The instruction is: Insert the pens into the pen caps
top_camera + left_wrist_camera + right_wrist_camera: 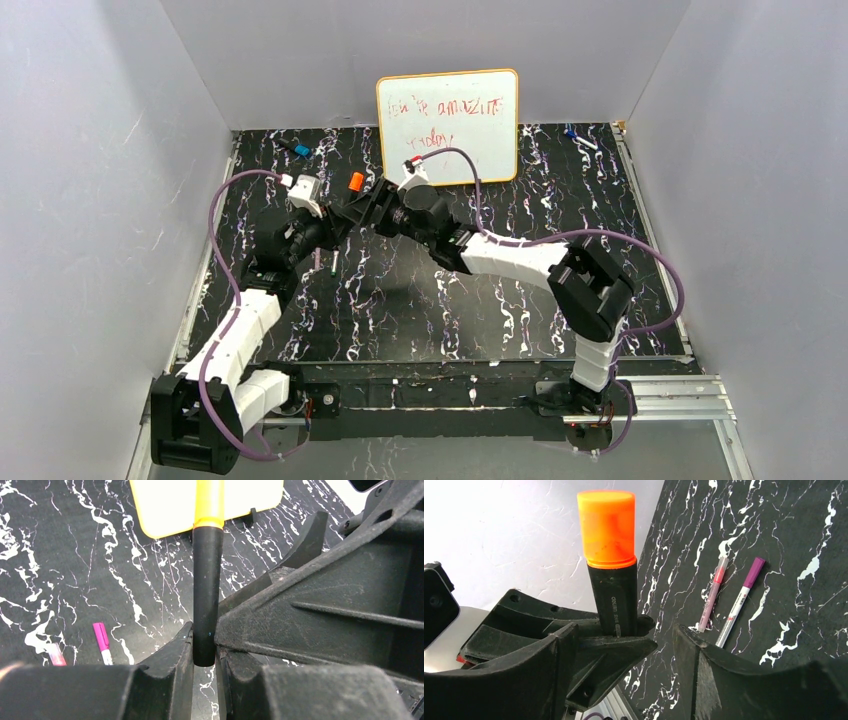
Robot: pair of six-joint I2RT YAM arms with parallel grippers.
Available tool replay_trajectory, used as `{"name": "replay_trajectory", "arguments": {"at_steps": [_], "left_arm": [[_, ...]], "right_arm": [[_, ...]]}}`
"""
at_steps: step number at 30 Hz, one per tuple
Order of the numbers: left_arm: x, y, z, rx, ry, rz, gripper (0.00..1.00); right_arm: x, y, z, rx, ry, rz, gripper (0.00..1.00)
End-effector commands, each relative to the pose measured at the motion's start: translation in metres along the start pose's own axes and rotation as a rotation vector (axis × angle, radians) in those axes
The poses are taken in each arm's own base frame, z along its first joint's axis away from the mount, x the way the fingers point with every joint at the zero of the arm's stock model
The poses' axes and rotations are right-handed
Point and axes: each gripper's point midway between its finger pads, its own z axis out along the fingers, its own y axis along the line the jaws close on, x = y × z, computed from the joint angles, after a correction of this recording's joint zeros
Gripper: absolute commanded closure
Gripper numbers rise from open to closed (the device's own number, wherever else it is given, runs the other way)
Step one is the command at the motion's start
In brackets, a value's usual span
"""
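In the top view, a blue-tipped pen point(300, 150) is lying at the upper left of the black, white-veined marble-pattern tabletop point(500, 290). The left arm is reaching up from the lower left toward the centre. The left gripper point(204, 650) is pinching nearly shut on the lower barrel of the thick black marker point(207, 595), which is standing upright at the middle of the left wrist frame. A stubby orange plastic cap point(606, 527) is sitting on the marker's top end, raised above the tabletop just left of centre in the top view. The right gripper point(624, 630) is facing the marker from the right; its fingers point(749, 680) are standing wide apart and gripping nothing, with the black barrel rising close to the left-hand finger in the right wrist frame. To the right of that barrel, the slim pale marker with a pink cap point(713, 597) and the slim pale marker with a purple cap point(739, 607) are lying side by side on the tabletop, close together and roughly parallel. The small orange-framed whiteboard point(447, 125) with red scribbles is leaning at the upper centre against the back wall. A second blue-tipped pen point(577, 135) is lying at the upper right.
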Motion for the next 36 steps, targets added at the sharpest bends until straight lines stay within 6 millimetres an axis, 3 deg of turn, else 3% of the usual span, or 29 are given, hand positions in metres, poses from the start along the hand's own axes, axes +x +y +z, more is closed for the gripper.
{"name": "replay_trajectory", "arguments": {"at_steps": [1, 7, 10, 11, 15, 18, 23, 28, 36], "left_arm": [[-0.028, -0.009, 0.0, 0.044, -0.097, 0.053, 1.0], [-0.025, -0.012, 0.002, 0.071, -0.103, 0.051, 1.0], [-0.026, -0.019, 0.004, 0.114, -0.113, 0.044, 1.0], [-0.027, -0.023, 0.004, 0.137, -0.114, 0.036, 1.0], [-0.032, -0.047, 0.004, 0.282, -0.139, -0.007, 1.0], [-0.035, -0.063, 0.001, 0.384, -0.142, -0.042, 1.0], [-0.031, -0.082, -0.004, 0.504, -0.105, -0.092, 1.0], [-0.024, -0.086, -0.006, 0.538, -0.076, -0.119, 1.0], [-0.025, -0.087, -0.004, 0.546, -0.071, -0.129, 1.0]], "right_arm": [[-0.02, 0.042, -0.016, -0.13, -0.042, -0.048, 0.21], [-0.043, 0.021, -0.038, -0.142, -0.124, -0.133, 0.09], [-0.064, 0.022, -0.08, -0.394, -0.185, -0.247, 0.03], [-0.08, 0.016, -0.094, -0.484, -0.219, -0.268, 0.02], [-0.103, 0.011, -0.12, -0.819, -0.144, -0.281, 0.11], [-0.105, 0.013, -0.107, -0.902, -0.04, -0.354, 0.15], [-0.114, 0.038, -0.101, -0.973, -0.122, -0.502, 0.16], [-0.124, 0.058, -0.109, -1.011, -0.187, -0.587, 0.17], [-0.12, 0.082, -0.121, -1.054, -0.223, -0.644, 0.19]]}}
